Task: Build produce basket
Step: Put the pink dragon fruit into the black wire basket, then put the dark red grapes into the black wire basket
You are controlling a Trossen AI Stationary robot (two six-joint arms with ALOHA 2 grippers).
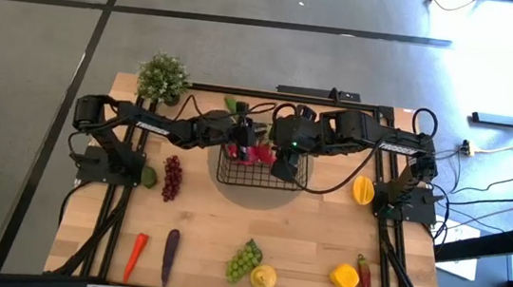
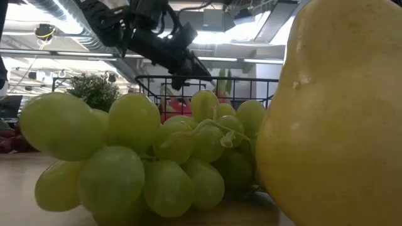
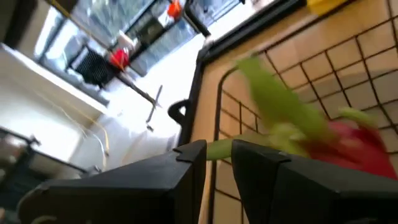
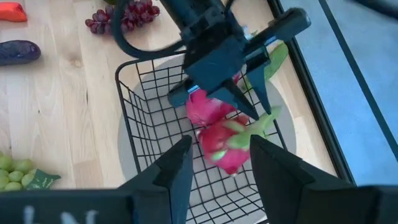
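The pale wooden counter (image 1: pixel 229 227) carries the black wire-mesh rectangular basket (image 1: pixel 263 171) at its far middle, directly under both sets of fingers. Two pink dragon fruits with green leaf tips (image 4: pixel 217 127) are at the basket, one lying in it and one held over it. The left gripper (image 4: pixel 239 93) hangs just above them, its fingers slightly parted; they hold one dragon fruit by its green leaf tip. The right gripper (image 4: pixel 217 165) hovers over the basket's middle, fingers spread and empty.

We judge one dragon fruit is still to be placed; next the left gripper must let it go, lift clear and reach for produce outside, such as the purple grape bunch (image 1: pixel 172 177). From counter height, green grapes (image 2: pixel 151 157) hide most of the basket.
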